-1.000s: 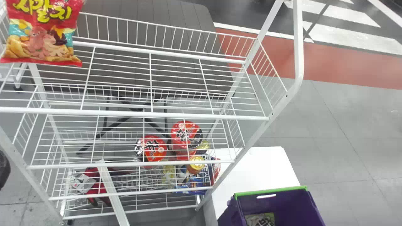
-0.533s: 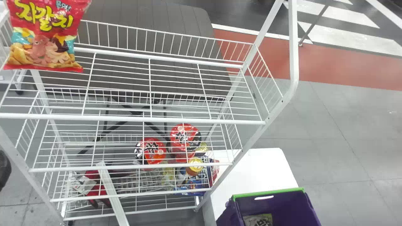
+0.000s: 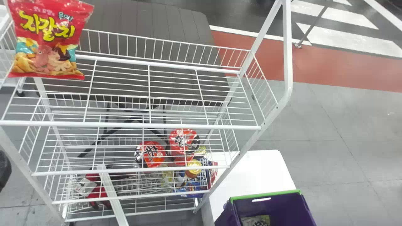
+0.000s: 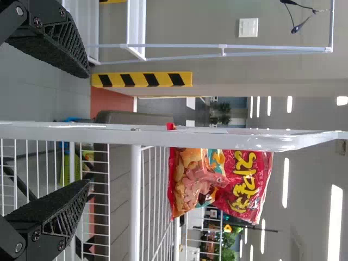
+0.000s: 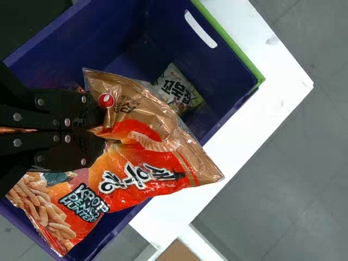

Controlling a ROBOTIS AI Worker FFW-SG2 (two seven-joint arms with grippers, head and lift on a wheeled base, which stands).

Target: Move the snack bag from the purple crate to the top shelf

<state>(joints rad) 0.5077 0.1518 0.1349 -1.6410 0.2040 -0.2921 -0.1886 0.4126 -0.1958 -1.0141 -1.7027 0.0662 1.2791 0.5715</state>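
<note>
Right gripper [image 5: 103, 129] closed on snack bag [image 5: 149, 176], film bunched, over the crate [image 3: 271, 207], lower right of head view. Left gripper [image 4: 87, 129] open. Bag likely light, soft, slick, contents crushable; gathered film is the best hold, modest squeeze.

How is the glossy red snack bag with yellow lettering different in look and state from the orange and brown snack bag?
The red bag has big yellow letters; the orange and brown bag has white ones. The red bag stands upright at the white wire top shelf, while the orange and brown bag is pinched by the black right tool over the purple crate. Both are glossy, printed bags.
</note>
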